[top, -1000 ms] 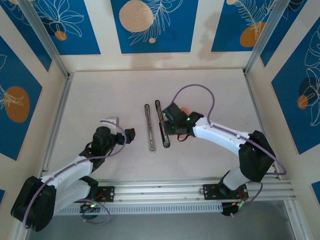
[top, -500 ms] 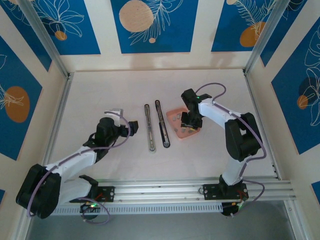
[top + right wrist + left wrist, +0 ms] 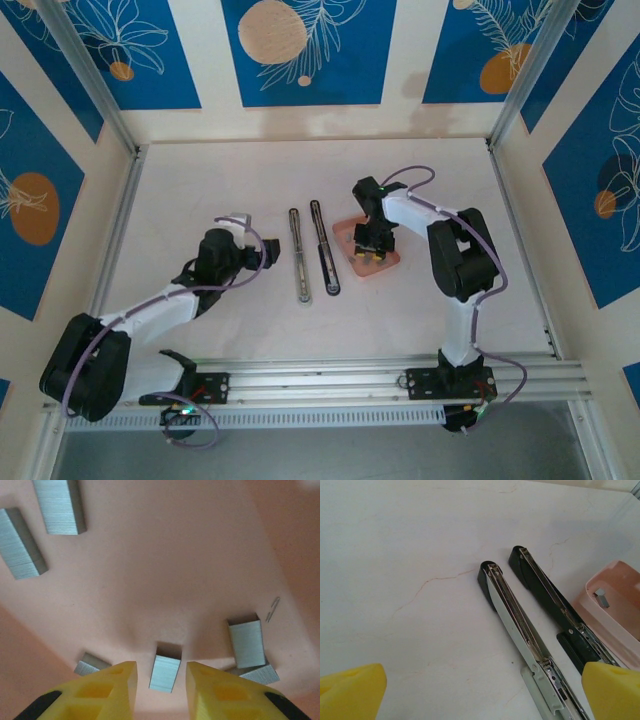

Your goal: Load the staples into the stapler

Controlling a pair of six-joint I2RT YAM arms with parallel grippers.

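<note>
Worktop (image 3: 200, 180) pale, stapler (image 3: 517, 625) open left of tray (image 3: 175, 555); right pincer (image 3: 161, 690), part-spread, straddles untouched staple block (image 3: 165, 672) inside tray, long axis along the gap; left pincer (image 3: 258, 257) spread wide.

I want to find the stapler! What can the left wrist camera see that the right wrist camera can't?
Left wrist, not right: the slim black stapler with its silvery metal rail, lying open. Right wrist, not left: the right gripper straddling one small grey metal staple block. Both: the shallow pink tray holding staples.
</note>
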